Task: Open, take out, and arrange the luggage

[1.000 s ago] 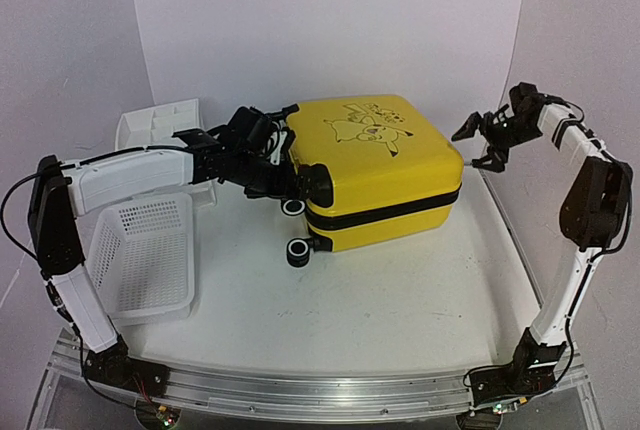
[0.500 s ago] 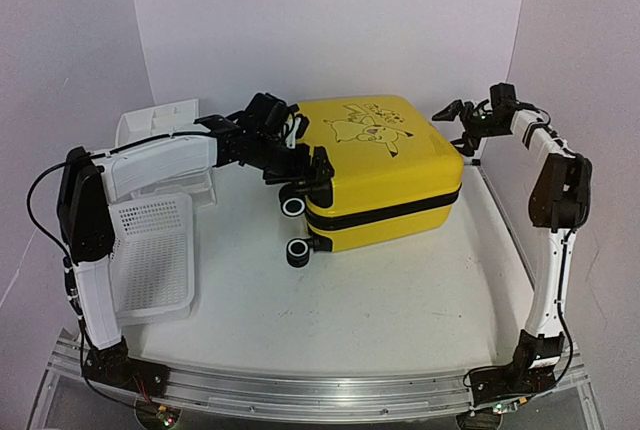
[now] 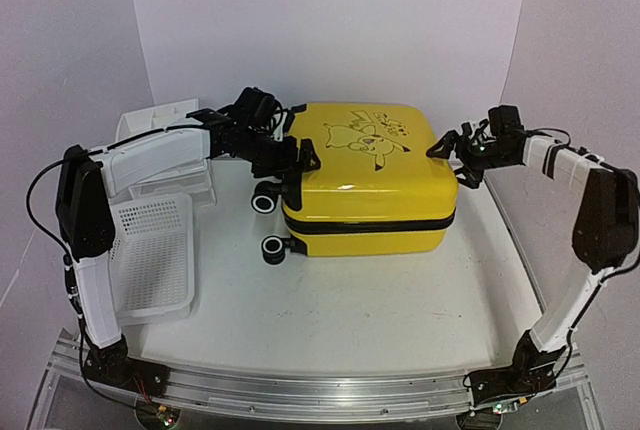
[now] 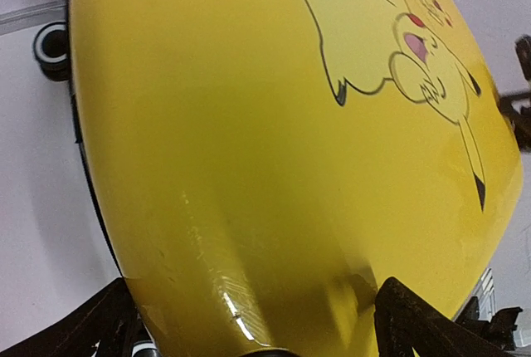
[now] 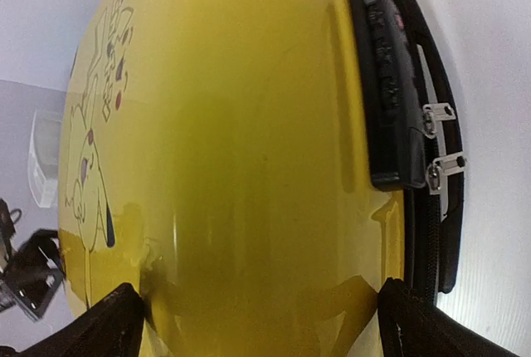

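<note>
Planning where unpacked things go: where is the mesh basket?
Top view: the basket lies on the left, beside the left arm, in front of the white drawer unit, left of the luggage.

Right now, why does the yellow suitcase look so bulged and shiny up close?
Left wrist view: the luggage fills the frame, bulged by the close wide lens, with a white glare streak low down. Right wrist view: same bulge, soft reflections. Top external view: even light, faint shadows.
</note>
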